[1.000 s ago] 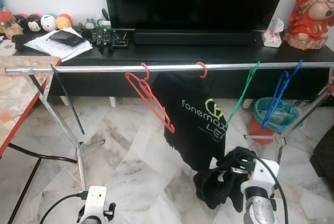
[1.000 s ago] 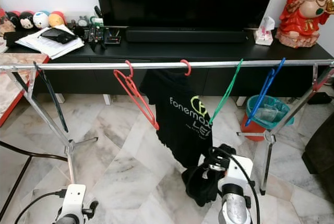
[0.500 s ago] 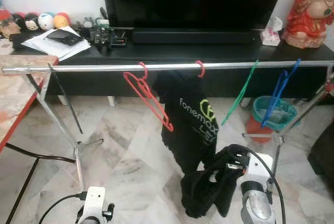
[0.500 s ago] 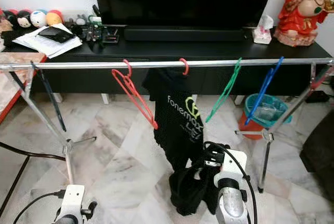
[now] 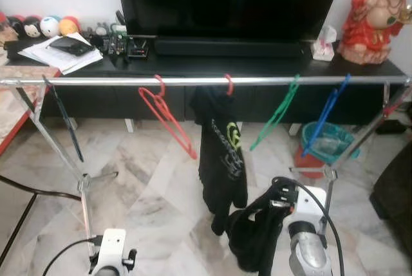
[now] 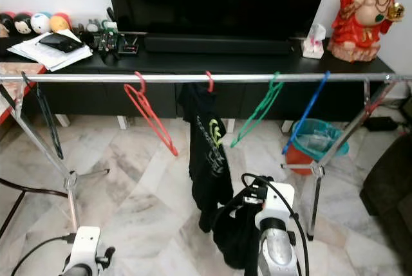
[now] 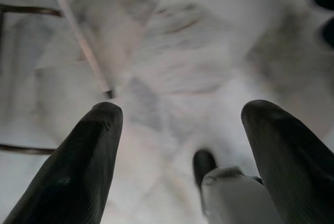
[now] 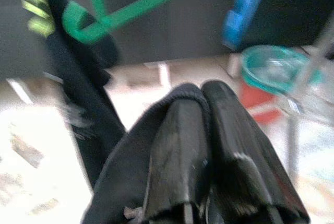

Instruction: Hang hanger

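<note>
A silver rail [image 5: 193,81] runs across in front of me. On it hang a black hanger [image 5: 64,121], an empty red hanger [image 5: 166,118], a red hanger's hook [image 5: 228,84] carrying a black T-shirt [image 5: 219,150], a green hanger [image 5: 277,114] and a blue hanger [image 5: 327,112]. The shirt hangs twisted, nearly edge-on. Its lower part hangs free near my right arm [image 5: 308,224]. My right gripper [image 8: 202,130] is shut on another black garment, low and to the right of the shirt. My left gripper [image 7: 182,145] hangs open over the marble floor.
Behind the rail stands a black TV bench [image 5: 212,64] with a TV, papers, toys, a tissue box and a red statue [image 5: 370,12]. A teal basket on a red bucket [image 5: 322,144] sits by the rack's right leg [image 5: 335,173]. A dark sofa [image 5: 393,199] edges in at right.
The camera has pulled back and shifted. The shirt has turned from broadside to nearly edge-on, with another black garment still held in my right gripper. The left arm is moving.
</note>
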Motion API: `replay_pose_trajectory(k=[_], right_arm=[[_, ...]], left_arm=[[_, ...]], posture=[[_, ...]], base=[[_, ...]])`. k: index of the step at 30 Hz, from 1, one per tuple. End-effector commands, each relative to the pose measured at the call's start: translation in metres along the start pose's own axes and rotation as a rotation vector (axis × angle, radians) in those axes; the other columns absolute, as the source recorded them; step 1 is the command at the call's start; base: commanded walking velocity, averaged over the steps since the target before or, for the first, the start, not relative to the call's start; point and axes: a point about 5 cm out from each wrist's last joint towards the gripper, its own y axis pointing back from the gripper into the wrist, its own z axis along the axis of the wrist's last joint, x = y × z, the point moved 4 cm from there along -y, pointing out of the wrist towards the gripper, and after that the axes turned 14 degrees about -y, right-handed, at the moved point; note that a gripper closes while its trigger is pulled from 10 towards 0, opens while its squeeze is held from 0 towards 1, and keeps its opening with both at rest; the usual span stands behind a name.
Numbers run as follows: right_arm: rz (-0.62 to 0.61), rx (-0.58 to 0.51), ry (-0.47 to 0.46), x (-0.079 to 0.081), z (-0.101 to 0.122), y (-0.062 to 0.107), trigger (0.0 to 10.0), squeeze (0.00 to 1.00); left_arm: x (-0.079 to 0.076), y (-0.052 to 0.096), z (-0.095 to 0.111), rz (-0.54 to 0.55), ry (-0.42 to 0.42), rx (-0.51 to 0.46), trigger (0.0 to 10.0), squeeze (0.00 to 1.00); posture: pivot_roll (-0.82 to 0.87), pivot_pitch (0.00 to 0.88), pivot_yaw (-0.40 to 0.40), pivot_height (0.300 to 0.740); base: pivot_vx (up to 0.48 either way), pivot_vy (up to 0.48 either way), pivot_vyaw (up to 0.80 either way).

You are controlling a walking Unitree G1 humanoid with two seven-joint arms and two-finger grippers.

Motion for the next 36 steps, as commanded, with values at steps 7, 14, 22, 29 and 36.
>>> replay_pose_trajectory(k=[7, 14, 22, 29, 36], right_arm=[[0.021, -0.051, -0.009, 0.007, 0.015, -0.007, 10.0, 0.0], [0.024, -0.046, -0.008, 0.008, 0.015, -0.007, 10.0, 0.0], [0.037, -0.034, -0.011, 0.009, 0.014, -0.008, 10.0, 0.0], [0.037, -0.034, -0.011, 0.009, 0.014, -0.008, 10.0, 0.0], [0.037, -0.034, -0.011, 0.009, 0.014, -0.008, 10.0, 0.0]], left_arm=[[0.004, 0.001, -0.004, 0.007, -0.019, 0.009, 10.0, 0.0], [0.005, 0.001, -0.003, 0.013, -0.021, 0.003, 10.0, 0.0], [0.017, -0.003, 0.029, 0.074, 0.004, -0.143, 10.0, 0.0], [0.017, -0.003, 0.029, 0.074, 0.004, -0.143, 10.0, 0.0], [0.017, -0.003, 0.029, 0.074, 0.004, -0.143, 10.0, 0.0]], posture=[[0.07, 0.018, -0.043, 0.736], [0.07, 0.017, -0.043, 0.736], [0.07, 0.02, -0.046, 0.736], [0.07, 0.02, -0.046, 0.736], [0.07, 0.02, -0.046, 0.736]], base=[[0.0, -0.322, 0.0], [0.0, -0.322, 0.0], [0.0, 0.0, 0.0], [0.0, 0.0, 0.0], [0.0, 0.0, 0.0]])
